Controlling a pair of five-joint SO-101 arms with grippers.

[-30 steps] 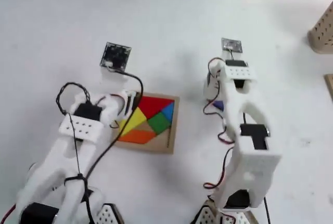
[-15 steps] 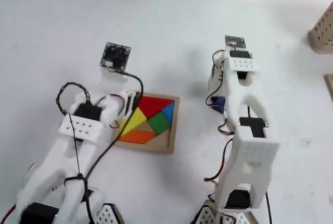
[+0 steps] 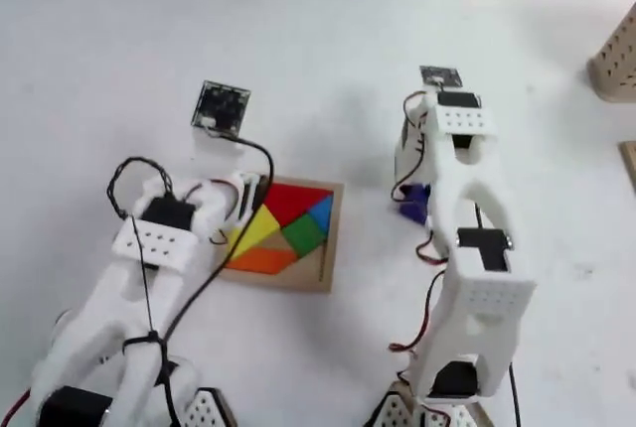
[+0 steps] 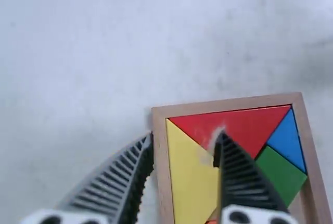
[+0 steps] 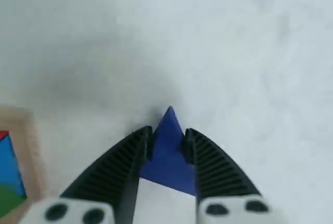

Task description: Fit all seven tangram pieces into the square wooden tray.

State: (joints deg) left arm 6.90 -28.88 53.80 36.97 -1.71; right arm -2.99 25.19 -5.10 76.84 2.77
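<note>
Right hand (image 5: 166, 135) grips 1 blue triangle (image 5: 167, 153), not yet in the wooden tray (image 3: 334, 233).
In the last second the right arm shifted slightly and the triangle edged toward the tray, still well apart from it over the white bench (image 3: 119, 50): delivery is under way. Left hand (image 4: 183, 139) sits open astride the tray's rim, 1 finger over the yellow piece (image 4: 187, 182).

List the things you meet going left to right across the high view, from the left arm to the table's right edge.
Left arm → wooden tray → blue piece → wooden block.
</note>
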